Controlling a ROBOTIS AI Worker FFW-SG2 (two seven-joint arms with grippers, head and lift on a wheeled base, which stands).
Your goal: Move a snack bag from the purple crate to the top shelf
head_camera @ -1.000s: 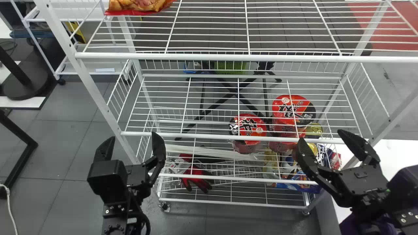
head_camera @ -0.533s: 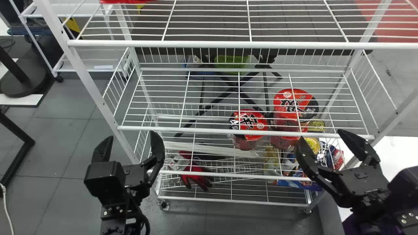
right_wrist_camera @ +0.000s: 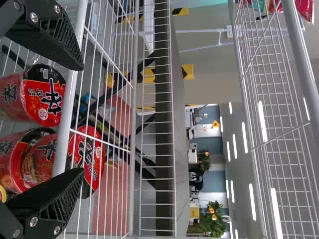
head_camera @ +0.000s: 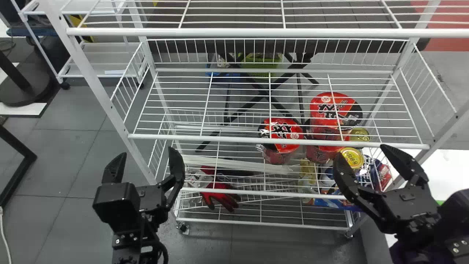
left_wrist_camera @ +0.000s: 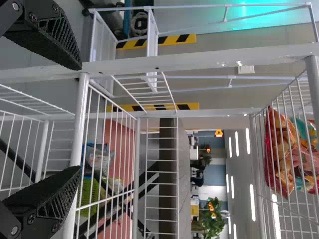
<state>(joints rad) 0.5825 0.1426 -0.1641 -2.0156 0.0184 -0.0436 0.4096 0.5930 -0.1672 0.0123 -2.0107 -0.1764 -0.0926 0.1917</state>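
Snack bags [left_wrist_camera: 280, 154] are lying on the upper shelf [left_wrist_camera: 312, 82] in the left wrist view; left gripper [head_camera: 147, 153] and right gripper [head_camera: 360, 151] are hanging released in the head view.

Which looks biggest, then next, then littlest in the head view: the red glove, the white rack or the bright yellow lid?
1. White rack
2. Red glove
3. Bright yellow lid

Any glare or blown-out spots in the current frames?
Head view: white surface at right washed out, glints on the noodle cups' wrap. Left wrist view: ceiling lights blown out, cyan glow. Right wrist view: ceiling lights blown out too.
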